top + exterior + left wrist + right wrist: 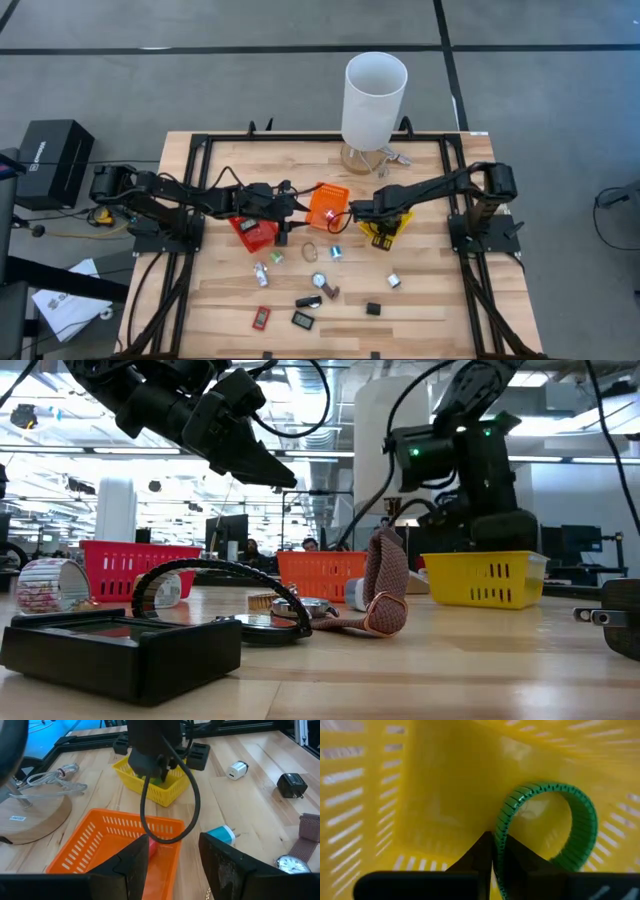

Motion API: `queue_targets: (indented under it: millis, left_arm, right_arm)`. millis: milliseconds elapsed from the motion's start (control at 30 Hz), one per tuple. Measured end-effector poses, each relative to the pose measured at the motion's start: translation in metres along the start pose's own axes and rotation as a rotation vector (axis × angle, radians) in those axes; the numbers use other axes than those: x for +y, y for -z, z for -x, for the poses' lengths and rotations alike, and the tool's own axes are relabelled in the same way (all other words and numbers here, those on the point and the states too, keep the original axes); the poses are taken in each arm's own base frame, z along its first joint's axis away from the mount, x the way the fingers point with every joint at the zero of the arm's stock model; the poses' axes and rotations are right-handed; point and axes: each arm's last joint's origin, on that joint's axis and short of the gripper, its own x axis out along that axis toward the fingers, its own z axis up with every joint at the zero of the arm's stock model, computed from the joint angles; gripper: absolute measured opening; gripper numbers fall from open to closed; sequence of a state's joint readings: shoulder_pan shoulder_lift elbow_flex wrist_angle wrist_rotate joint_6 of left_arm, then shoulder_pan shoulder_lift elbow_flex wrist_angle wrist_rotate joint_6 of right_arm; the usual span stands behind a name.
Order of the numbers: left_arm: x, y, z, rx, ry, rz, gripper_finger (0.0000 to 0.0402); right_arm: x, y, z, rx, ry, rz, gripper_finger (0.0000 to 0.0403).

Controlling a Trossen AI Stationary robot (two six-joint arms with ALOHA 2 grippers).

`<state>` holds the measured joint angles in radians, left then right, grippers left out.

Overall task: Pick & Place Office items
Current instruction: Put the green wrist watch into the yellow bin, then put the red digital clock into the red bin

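My right gripper (492, 851) reaches down into the yellow bin (386, 236) and is shut on a green ribbed ring (580, 815). In the left wrist view, the ring shows as a green patch (159, 781) under that gripper. My left gripper (172, 865) hangs open over the near edge of the orange bin (110, 835) and holds nothing; a red bit (155, 847) lies in that bin. Other office items lie loose on the table: a watch (318, 281), a tan ring (310, 252), a blue-and-white plug (337, 252), a white charger (394, 281) and a black adapter (373, 309). My right gripper pinches one side of the green ring's band (500, 827) between its two fingertips. The fingers come from above and point down into the yellow bin. The ring stands on edge inside the bin, its loop off to one side of the fingers. Whether it touches the bin's floor I cannot tell.
A tall white cylinder (375, 95) on a round wooden base stands at the table's far edge, with a grey cable (55, 777) beside it. The red bin (255, 232) sits left of the orange one. Small black and red pieces (261, 318) lie near the front edge.
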<state>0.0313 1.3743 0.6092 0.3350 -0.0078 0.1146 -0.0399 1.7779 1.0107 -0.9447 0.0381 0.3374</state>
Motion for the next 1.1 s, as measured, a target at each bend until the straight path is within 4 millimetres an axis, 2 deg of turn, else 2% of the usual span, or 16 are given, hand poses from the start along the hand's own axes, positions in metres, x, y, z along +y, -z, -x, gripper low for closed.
queue_targets:
  millis: [167, 533, 733, 967, 1100]
  left_arm:
    - [0.000, 0.000, 0.000, -0.004, 0.000, 0.000, 0.0167]
    - [0.000, 0.000, 0.000, -0.003, 0.001, 0.000, 0.0167]
    - [0.000, 0.000, 0.000, -0.003, 0.001, 0.000, 0.0167]
    - [0.000, 0.000, 0.000, -0.003, 0.001, 0.000, 0.0167]
    - [0.000, 0.000, 0.000, -0.002, 0.004, 0.008, 0.0167]
  right_arm:
    - [0.001, -0.004, 0.004, 0.000, -0.005, -0.002, 0.0039]
    - [0.001, 0.002, 0.007, 0.041, 0.011, 0.008, 0.0107]
    - [0.003, -0.003, 0.014, 0.016, 0.002, 0.004, 0.0127]
    - [0.005, -0.010, 0.052, -0.025, -0.011, 0.015, 0.0128]
    - [0.004, -0.005, 0.086, -0.146, -0.030, 0.019, 0.0128]
